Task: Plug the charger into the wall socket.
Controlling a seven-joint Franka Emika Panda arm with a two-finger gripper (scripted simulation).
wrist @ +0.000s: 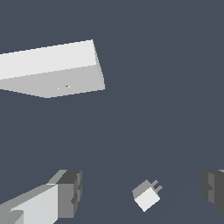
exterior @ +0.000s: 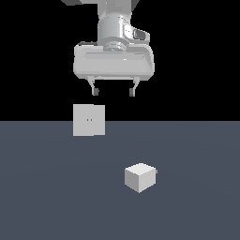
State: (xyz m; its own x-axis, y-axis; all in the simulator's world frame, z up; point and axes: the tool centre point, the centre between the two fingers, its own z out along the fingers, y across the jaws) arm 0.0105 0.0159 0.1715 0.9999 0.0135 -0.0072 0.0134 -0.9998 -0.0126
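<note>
In the lower centre-right of the exterior view the charger [exterior: 140, 177] sits on the floor, well below my gripper [exterior: 114, 92], which hangs in the upper middle with its fingers spread wide and nothing between them. In the wrist view the charger [wrist: 147, 195] shows between the two fingertips [wrist: 70, 192], its prongs seemingly aimed away from the wall socket [wrist: 74, 81], though that is small to judge. The wall socket [exterior: 89, 120] stands upright at centre-left.
</note>
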